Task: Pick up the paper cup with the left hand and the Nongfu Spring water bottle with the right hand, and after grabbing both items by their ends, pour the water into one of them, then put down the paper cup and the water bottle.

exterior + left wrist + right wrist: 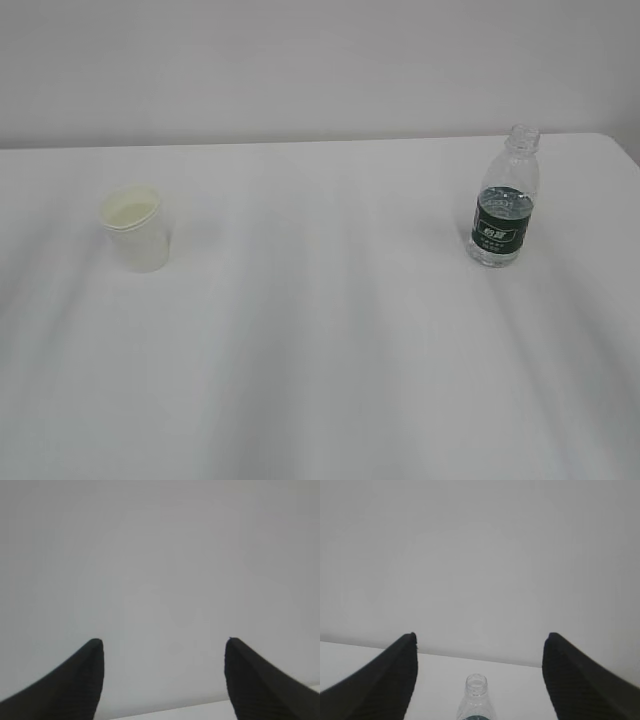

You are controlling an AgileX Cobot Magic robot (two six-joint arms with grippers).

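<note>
The white paper cup (135,229) stands upright on the left of the white table (330,330); its inside is pale cream. On the right stands the Nongfu Spring water bottle (504,198), clear, uncapped, with a dark green label and water inside. Neither arm shows in the exterior view. My left gripper (164,641) is open, with only the grey wall and a strip of table between its fingers; the cup is out of that view. My right gripper (479,636) is open too, and the bottle neck (476,697) shows low down, centred between its fingers and apart from them.
A plain grey wall (320,60) rises behind the table's far edge. The table's right corner (620,145) lies just beyond the bottle. Bare tabletop stretches between cup and bottle.
</note>
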